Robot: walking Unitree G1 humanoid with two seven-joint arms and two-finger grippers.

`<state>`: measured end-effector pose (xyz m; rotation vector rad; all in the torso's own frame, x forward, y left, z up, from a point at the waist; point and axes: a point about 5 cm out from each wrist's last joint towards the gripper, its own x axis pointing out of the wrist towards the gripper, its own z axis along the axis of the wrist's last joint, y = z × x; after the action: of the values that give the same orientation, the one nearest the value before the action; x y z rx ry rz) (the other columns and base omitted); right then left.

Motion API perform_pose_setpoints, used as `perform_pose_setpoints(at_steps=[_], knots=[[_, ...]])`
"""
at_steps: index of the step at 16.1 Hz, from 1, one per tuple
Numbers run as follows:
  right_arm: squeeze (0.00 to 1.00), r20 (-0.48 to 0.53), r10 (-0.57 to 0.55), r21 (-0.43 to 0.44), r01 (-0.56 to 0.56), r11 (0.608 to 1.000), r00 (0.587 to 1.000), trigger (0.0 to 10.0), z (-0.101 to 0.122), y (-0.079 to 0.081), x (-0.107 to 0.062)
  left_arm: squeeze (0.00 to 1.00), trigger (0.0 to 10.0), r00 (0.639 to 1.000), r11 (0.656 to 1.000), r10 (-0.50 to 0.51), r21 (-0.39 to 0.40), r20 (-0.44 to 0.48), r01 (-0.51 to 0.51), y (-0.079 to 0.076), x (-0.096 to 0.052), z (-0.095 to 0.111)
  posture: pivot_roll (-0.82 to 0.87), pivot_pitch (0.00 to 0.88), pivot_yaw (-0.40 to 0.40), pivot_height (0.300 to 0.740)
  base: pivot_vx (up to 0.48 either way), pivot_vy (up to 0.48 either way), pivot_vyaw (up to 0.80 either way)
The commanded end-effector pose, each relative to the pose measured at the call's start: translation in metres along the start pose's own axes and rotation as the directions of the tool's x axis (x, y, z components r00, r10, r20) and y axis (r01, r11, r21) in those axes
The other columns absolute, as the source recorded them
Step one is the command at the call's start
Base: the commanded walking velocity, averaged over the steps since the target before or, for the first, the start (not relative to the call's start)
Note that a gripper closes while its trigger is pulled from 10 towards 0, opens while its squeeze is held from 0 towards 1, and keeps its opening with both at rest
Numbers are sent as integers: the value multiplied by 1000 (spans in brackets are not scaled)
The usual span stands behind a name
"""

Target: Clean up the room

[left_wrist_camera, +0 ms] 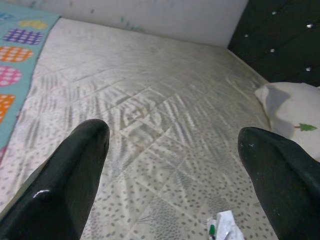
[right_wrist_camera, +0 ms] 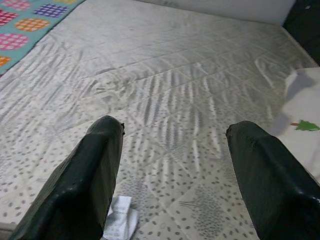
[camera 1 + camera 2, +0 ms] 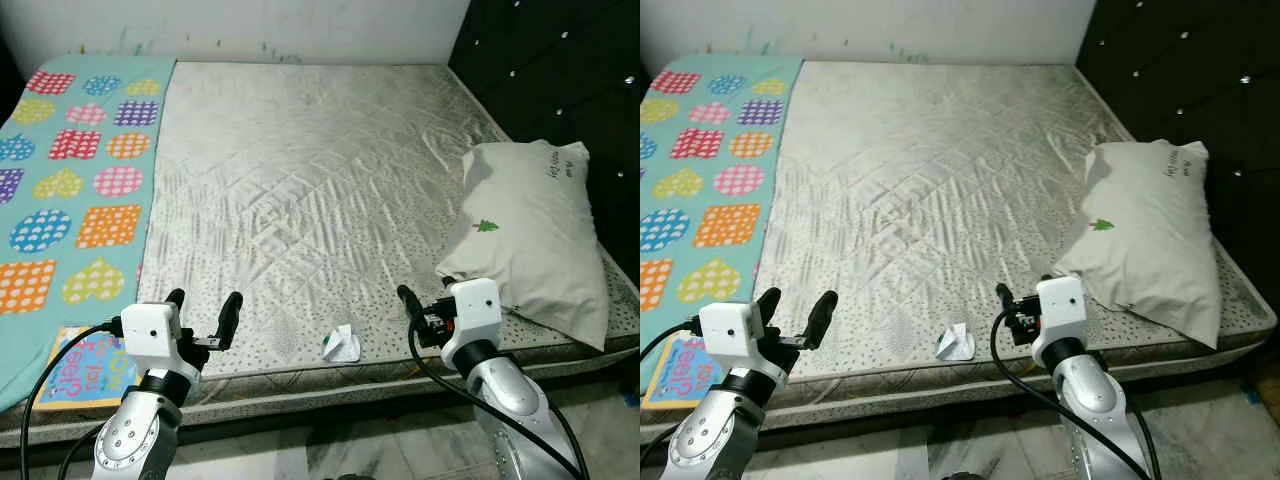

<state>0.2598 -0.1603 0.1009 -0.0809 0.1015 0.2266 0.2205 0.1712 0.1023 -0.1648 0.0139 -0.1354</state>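
Observation:
A small crumpled white paper scrap (image 3: 341, 344) with a green mark lies on the bare quilted mattress (image 3: 300, 180) near its front edge. Both arms are held above that edge, on either side of the scrap. My left gripper (image 3: 206, 298) is open to the scrap's left, holding nothing. To the scrap's right, my right gripper (image 3: 425, 298) is open and empty too. The left wrist view has the scrap (image 1: 225, 227) low beside one finger. In the right wrist view the scrap (image 2: 120, 220) lies just past a finger (image 2: 95, 170).
A white pillow (image 3: 530, 235) with a small green tree print lies at the right by the dark tufted headboard (image 3: 560, 70). A turquoise blanket (image 3: 70, 170) with colourful hearts and squares covers the left side. A children's book (image 3: 85, 365) rests on the front left corner.

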Motion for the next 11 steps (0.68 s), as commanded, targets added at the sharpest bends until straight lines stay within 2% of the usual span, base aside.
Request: perform_pose_setpoints(at_steps=[1, 4, 11], knots=[[0, -2, 11, 3, -11, 1000, 1000, 10000, 0, 1, -2, 0, 10000, 1000, 1000, 17, 13, -15, -17, 1, -2, -1, -13, 136, -67, 740, 0, 0, 0], [0, -7, 29, 10, -29, 1000, 1000, 10000, -1, 2, -2, 0, 10000, 999, 1000, 30, 9, -18, -29, 3, -2, -2, -13, 139, -67, 740, 0, 0, 0], [0, -9, 60, 8, -60, 998, 998, 10000, -1, 4, -4, 0, 10000, 997, 997, 75, 6, -21, -75, 6, -3, -2, -16, 146, -70, 660, 0, 0, 0]])
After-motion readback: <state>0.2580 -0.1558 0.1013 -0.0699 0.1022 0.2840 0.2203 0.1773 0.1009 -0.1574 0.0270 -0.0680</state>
